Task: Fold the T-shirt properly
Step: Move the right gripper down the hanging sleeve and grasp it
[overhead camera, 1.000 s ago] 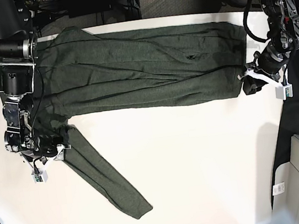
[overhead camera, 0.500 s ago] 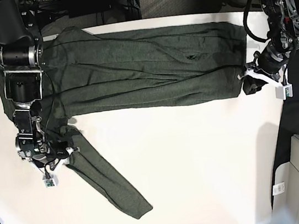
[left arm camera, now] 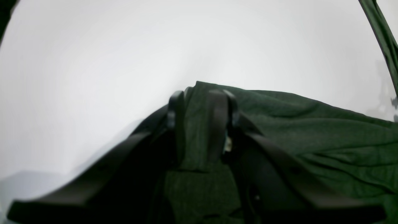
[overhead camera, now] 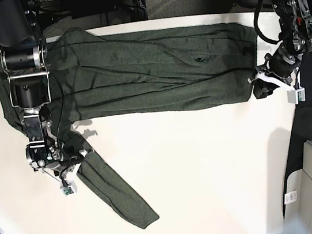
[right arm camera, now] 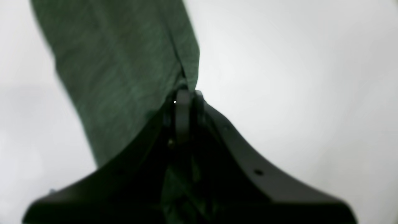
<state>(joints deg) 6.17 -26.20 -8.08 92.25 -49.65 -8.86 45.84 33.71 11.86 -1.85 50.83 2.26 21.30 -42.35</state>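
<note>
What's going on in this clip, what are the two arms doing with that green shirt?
A two-armed robot is folding a dark olive-green long-sleeved knit shirt spread across a white table. The left gripper is clamped on the shirt's bottom corner at the table's edge; the left wrist view shows fabric pinched between its fingers. The right gripper is shut on the upper part of the loose sleeve, which runs diagonally down the table. The body is already folded lengthwise; the sleeve is not yet folded in.
</note>
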